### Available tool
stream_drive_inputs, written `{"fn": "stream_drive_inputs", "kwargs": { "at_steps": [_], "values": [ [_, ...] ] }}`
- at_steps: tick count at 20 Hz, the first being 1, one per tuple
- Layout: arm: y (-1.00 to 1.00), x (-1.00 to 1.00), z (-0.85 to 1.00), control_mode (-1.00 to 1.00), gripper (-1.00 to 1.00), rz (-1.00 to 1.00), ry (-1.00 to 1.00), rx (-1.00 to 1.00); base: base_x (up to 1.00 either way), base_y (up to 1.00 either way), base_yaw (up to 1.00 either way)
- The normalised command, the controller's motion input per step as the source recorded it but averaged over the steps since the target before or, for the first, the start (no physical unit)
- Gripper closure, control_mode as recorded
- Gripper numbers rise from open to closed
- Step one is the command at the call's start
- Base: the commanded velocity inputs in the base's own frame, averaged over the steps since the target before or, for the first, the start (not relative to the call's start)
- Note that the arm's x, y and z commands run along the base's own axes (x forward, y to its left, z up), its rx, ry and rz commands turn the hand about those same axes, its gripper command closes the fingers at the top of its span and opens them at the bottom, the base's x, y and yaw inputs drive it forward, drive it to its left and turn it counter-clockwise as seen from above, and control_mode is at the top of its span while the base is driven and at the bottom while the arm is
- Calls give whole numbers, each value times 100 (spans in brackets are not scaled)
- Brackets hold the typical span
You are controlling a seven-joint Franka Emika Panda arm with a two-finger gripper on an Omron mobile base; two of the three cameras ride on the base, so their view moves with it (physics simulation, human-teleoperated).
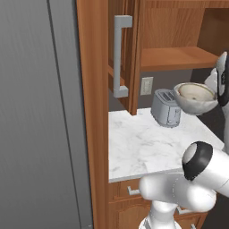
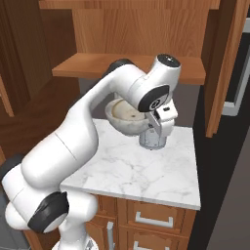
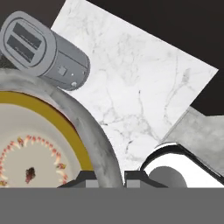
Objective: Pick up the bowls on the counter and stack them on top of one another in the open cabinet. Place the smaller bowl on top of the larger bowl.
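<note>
The bowl [image 1: 195, 97] you are carrying hangs in the air above the back of the counter [image 1: 143, 147], over and just in front of the toaster [image 1: 166, 108], with its mouth up and a little tilted. Your gripper [image 3: 109, 177] is nearly closed and has the bowl by its rim: in the hand view one fingertip sits inside the tan-brown edge and the other outside the mottled wall, so the bowl spreads off to one side of the fingers rather than hanging under them. What matters for the coming move is height and depth: the shelf [image 1: 179, 57] of the open cabinet [image 2: 127, 34] lies above the bowl and further back toward the wall, with the door [image 1: 121, 49] swung out on the left. My judgement is that you need to raise the bowl until its underside clears the front edge of the shelf, then push it inward. Since the bowl's weight hangs off one side of the grip, expect it to tip if you move sharply. I cannot tell from these views whether another bowl sits in the cabinet.
</note>
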Motion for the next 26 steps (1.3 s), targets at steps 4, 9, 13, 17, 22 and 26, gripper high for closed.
{"fn": "stream_drive_inputs", "kwargs": {
  "at_steps": [4,9,13,17,22,26],
  "values": [
    [31,-32,81,-100,100,8,-8,0,0,0,0],
    [19,-29,58,-100,100,7,-21,0,0,0,0],
    [0,-31,30,-100,100,6,-32,0,0,0,0],
    [12,-9,38,-100,100,-1,-30,0,0,0,0],
    [39,14,27,-100,100,-11,-22,0,0,0,0],
    [55,45,16,-100,100,-16,-10,-1,0,0,0]
  ]
}}
